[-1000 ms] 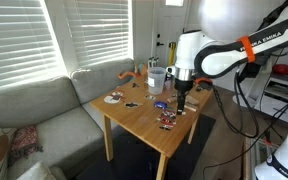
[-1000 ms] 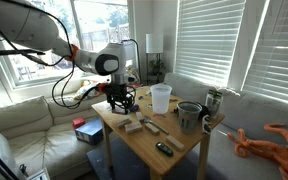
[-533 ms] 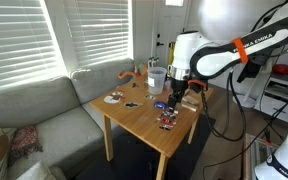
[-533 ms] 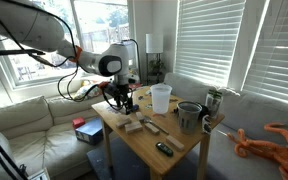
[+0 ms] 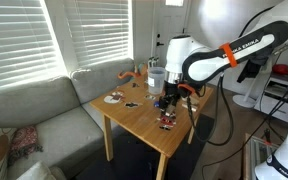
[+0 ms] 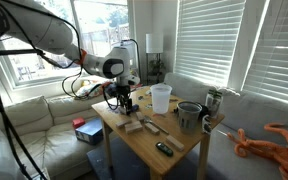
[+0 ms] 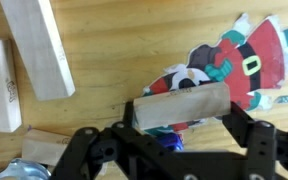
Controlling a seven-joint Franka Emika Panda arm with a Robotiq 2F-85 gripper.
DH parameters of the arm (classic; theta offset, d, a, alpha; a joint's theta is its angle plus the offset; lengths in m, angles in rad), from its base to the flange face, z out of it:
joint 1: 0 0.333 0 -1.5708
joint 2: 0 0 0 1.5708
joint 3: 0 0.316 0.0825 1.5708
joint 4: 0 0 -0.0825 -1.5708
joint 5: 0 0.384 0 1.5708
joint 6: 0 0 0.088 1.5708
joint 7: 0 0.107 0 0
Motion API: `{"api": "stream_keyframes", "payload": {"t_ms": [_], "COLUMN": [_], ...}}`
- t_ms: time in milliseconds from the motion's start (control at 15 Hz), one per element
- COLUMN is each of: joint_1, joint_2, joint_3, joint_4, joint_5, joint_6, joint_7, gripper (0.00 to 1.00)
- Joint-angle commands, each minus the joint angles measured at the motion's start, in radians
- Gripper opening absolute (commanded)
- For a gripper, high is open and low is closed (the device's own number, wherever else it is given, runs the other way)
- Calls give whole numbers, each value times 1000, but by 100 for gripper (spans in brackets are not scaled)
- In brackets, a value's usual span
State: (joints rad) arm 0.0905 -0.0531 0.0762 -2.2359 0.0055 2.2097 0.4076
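Where the wooden surface (image 7: 114, 40) nears one edge, the jaws stand clamped on a wooden block (image 7: 182, 105) over a flat Santa figure (image 7: 246, 58); a longer block (image 7: 42, 45) lies nearby.

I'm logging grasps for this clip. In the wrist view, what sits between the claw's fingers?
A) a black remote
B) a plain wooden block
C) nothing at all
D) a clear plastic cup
B: the wrist view shows a pale wooden block spanning the gap between the fingers of the claw, held over a flat Santa figure.
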Motion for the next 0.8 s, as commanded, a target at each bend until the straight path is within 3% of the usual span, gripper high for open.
{"api": "stream_keyframes", "payload": {"t_ms": [0, 200, 400, 467, 733], "joint_1": [-4, -6, -10, -7, -23], "joint_2": [14, -34, -97, -127, -213], "joint_3": [13, 12, 6, -3, -29], "joint_4": [29, 13, -21, -39, -109], "joint_5": [-30, -43, -45, -15, -60], "joint_6": [1, -9, -31, -54, -100], "joint_7": [50, 54, -35, -165, -398], "gripper": [97, 100, 100, 100, 100]}}
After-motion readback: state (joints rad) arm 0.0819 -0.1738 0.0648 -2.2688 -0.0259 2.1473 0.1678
